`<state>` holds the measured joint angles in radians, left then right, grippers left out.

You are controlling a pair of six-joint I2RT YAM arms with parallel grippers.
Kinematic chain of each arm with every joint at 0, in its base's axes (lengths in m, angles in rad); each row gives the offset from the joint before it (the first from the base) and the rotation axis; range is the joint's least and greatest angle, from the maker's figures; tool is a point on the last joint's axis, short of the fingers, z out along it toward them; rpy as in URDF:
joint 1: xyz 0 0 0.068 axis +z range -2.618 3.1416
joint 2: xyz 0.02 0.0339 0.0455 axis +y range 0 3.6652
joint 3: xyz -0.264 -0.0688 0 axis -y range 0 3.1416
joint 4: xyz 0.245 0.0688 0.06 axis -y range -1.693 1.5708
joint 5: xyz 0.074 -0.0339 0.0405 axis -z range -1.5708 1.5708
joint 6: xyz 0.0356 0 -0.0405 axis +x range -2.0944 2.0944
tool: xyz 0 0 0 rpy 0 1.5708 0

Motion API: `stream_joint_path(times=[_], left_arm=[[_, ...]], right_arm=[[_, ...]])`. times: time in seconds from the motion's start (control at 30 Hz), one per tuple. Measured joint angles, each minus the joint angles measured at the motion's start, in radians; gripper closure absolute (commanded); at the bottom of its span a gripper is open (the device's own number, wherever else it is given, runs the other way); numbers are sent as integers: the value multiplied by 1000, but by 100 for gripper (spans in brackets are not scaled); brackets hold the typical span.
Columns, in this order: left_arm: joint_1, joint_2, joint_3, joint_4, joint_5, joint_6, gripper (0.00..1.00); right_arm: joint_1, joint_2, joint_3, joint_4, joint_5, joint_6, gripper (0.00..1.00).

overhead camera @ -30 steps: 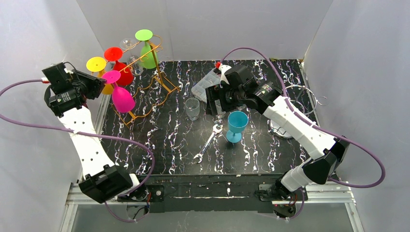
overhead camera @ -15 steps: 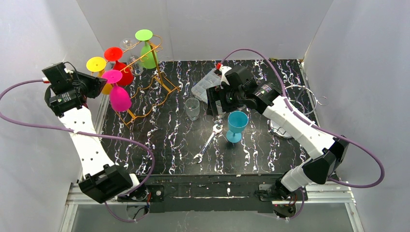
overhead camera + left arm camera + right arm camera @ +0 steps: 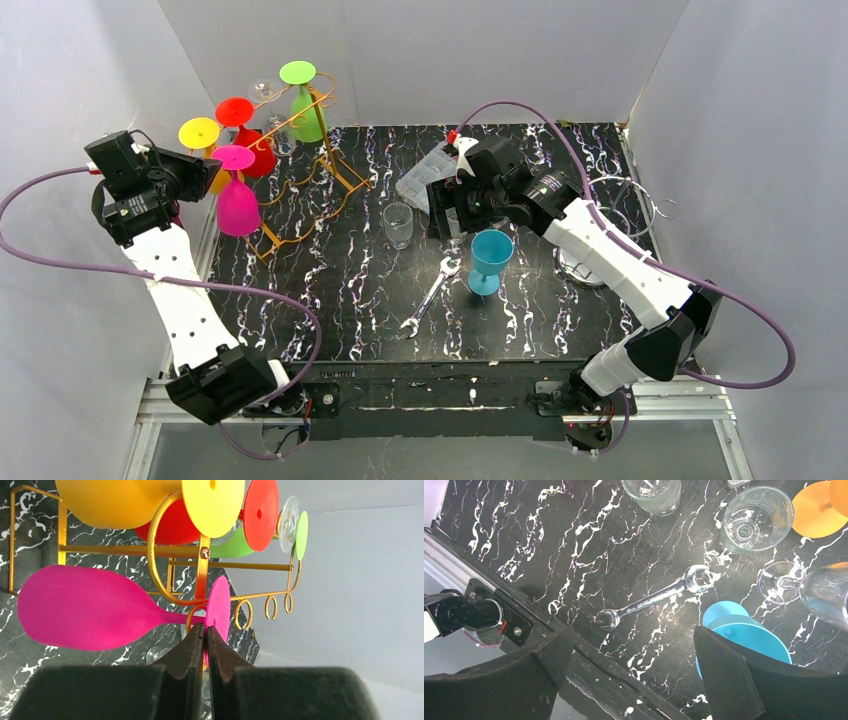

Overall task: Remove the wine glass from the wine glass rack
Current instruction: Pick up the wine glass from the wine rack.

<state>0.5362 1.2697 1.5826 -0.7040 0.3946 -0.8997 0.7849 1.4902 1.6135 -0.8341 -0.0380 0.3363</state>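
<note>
On black marbled table (image 3: 330, 290), just pinched left gripper (image 3: 204, 630) onto pink wine glass (image 3: 90, 610) foot at gold rack (image 3: 202, 580) front, ready to slide off; right gripper (image 3: 634, 645) spread wide.

This is a robotics lab test cell: plain pale grey panel walls (image 3: 420, 50) box in three sides of a black, white-veined marble-pattern counter (image 3: 330, 290). Its near edge is a bare aluminium rail frame (image 3: 450, 410) that carries two white-and-black jointed robot arms (image 3: 185, 300) trailing loose purple cables (image 3: 60, 255). What stands on it is an unrelated mix of props: a gold wire rack (image 3: 345, 172) hung with bright plastic wine glasses (image 3: 238, 205), a steel open-ended spanner (image 3: 430, 295), a clear glass tumbler (image 3: 398, 225) and a teal plastic goblet (image 3: 490, 260).
</note>
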Motion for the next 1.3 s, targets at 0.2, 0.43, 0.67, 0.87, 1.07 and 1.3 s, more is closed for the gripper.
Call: stream_joint_path(times=[0.2, 0.43, 0.67, 0.87, 1.07, 1.3], left_arm=[[17, -25, -27, 16, 16, -31, 100], [31, -56, -64, 32, 37, -55, 100], [39, -72, -86, 70, 64, -80, 100], [40, -83, -87, 76, 74, -88, 100], [45, -96, -87, 76, 88, -89, 100], [45, -117, -89, 74, 94, -88, 100]], right_arm=[[0, 0, 0, 0, 0, 0, 2], [0, 0, 0, 0, -3, 0, 1], [0, 0, 0, 0, -3, -1, 2], [0, 0, 0, 0, -3, -3, 2], [0, 0, 0, -1, -3, -4, 2], [0, 0, 0, -2, -3, -8, 1]])
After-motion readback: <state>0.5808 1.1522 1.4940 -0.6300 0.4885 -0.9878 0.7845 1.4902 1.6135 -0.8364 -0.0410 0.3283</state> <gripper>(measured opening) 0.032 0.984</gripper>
